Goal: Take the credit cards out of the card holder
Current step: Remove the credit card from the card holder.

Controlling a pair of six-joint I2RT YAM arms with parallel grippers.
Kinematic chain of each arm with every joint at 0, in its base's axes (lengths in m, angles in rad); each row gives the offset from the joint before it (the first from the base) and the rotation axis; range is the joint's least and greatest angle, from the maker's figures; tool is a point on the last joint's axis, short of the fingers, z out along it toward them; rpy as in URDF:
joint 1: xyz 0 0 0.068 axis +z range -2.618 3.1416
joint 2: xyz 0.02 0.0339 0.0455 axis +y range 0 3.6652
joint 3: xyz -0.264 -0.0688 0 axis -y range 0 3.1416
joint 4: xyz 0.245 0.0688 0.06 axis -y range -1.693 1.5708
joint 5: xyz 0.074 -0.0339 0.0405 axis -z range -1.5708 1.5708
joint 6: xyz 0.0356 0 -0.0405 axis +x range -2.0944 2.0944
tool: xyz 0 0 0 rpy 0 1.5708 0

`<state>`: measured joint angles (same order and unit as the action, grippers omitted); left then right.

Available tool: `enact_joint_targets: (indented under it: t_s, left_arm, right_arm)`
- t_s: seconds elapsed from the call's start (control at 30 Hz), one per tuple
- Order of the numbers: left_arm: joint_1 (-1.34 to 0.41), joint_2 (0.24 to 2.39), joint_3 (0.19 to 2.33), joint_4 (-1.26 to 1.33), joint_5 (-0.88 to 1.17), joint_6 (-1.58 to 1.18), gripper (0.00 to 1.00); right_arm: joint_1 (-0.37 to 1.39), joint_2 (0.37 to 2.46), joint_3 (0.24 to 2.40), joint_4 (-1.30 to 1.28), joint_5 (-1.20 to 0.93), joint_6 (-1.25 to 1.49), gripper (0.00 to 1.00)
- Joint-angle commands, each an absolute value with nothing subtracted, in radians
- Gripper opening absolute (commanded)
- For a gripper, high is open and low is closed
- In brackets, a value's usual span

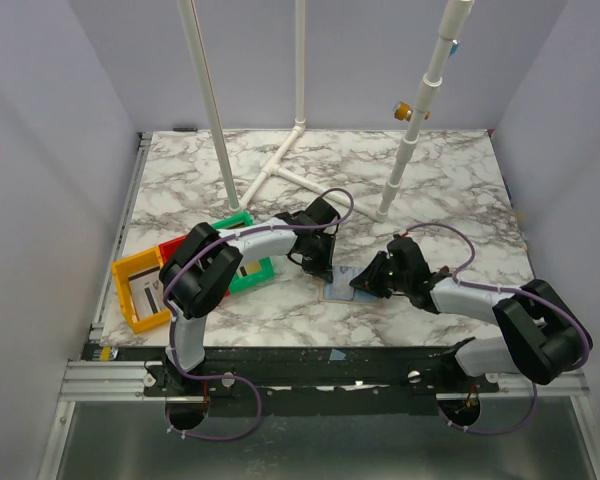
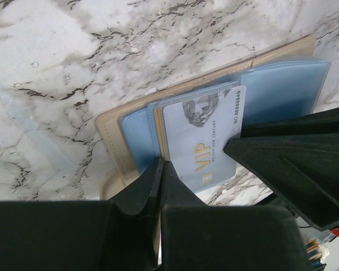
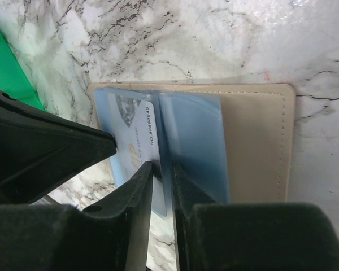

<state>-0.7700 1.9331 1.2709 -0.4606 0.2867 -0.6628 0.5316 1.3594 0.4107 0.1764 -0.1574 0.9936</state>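
Note:
The card holder (image 1: pixel 338 288) lies open on the marble, beige with pale blue sleeves (image 2: pixel 282 90). A white credit card (image 2: pixel 206 141) marked VIP sticks halfway out of a sleeve toward the holder's edge. My left gripper (image 2: pixel 161 165) is shut, its tips down on the holder beside that card's corner. My right gripper (image 3: pixel 161 169) comes in from the other side, jaws a narrow gap apart. One fingertip is over the card (image 3: pixel 133 147), the other over the blue sleeve (image 3: pixel 195 141), whose edge runs between them. In the top view the two grippers (image 1: pixel 318 265) (image 1: pixel 368 280) flank the holder.
Yellow (image 1: pixel 140 285), red (image 1: pixel 175 250) and green (image 1: pixel 245 270) bins sit left of the holder. A white flat piece with dark marks (image 1: pixel 155 298) lies in the yellow one. White pipe stands (image 1: pixel 280 165) rise at the back of the table.

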Motion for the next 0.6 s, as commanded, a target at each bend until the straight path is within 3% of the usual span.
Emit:
enact_joint_targets:
  t_s: [0.0,0.57]
  left_arm:
    - [-0.781,1.976,1.277,-0.485,0.241,-0.66,0.0]
    - [-0.781,1.974,1.269,-0.489,0.236,-0.658,0.0]
  right_arm:
    - [0.506,1.343,0.371,0.222,-0.205,1.002,0.2]
    - [0.479,1.352,0.334,0.31,-0.266,1.017,0.03]
